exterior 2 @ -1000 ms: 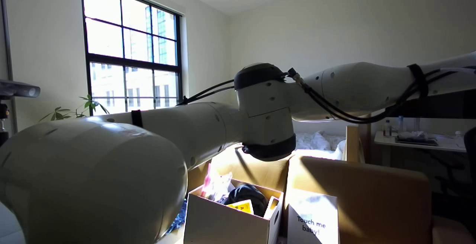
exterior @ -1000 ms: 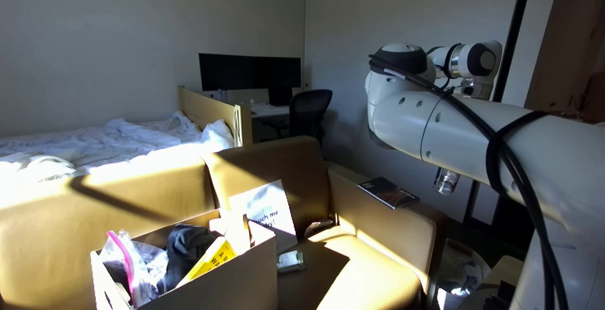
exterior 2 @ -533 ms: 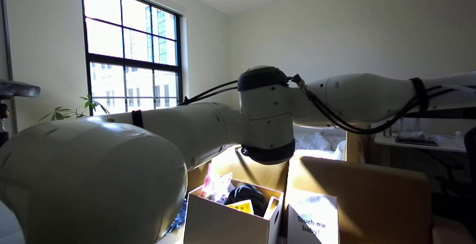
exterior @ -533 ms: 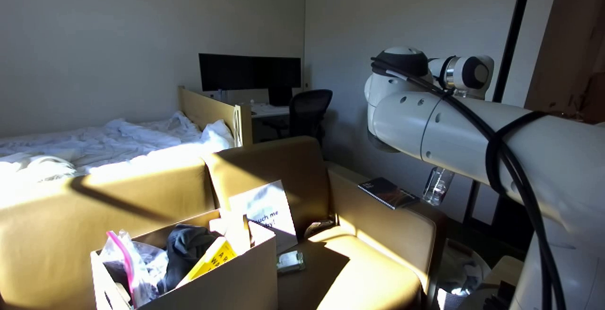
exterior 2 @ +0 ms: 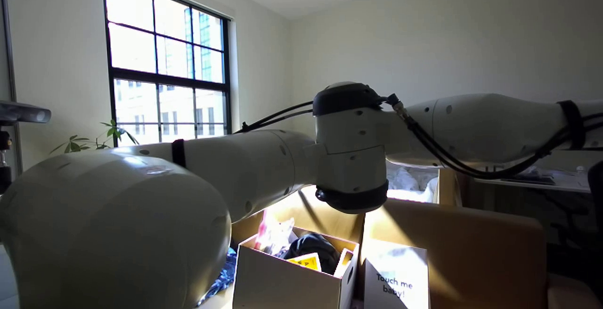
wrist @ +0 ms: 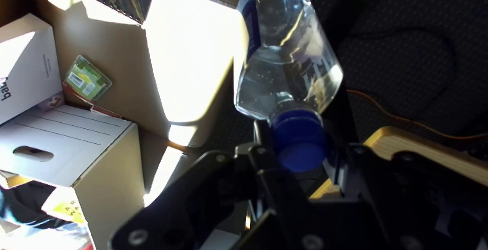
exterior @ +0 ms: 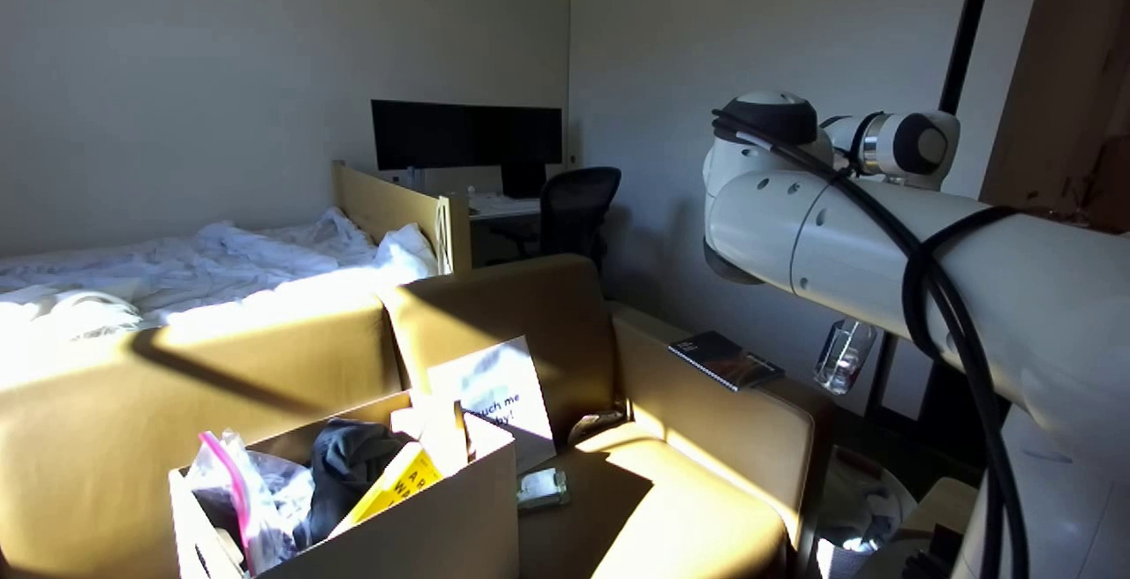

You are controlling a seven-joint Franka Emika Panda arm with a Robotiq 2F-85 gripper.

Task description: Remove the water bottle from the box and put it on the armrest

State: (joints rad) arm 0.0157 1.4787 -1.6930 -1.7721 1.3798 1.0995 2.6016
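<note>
Clearly, the gripper is drawn in around the blue cap of the water bottle, which is held by that end alone. With so small a round part pinched, the bottle could be swung or twisted if the arm were stopped abruptly, and it could be dropped if the cap were to slide within the grip. In an exterior view it is seen tilted below the arm, to the right of the dark notebook that is laid on the armrest. In the wrist view dark floor is shown on the bottle's right; whether its base is above the armrest cannot be told. If it were released too far right, it would probably be lost to the floor; if set down slanted, or partly on the notebook, it could be tipped and rolled off.

Compared with half a second ago, the arm has been carried to the right in both exterior views, and the bottle is found farther right and slightly lower. The notebook is left unmoved, as is the box at the near left, with its yellow item and pink-edged bag.
</note>
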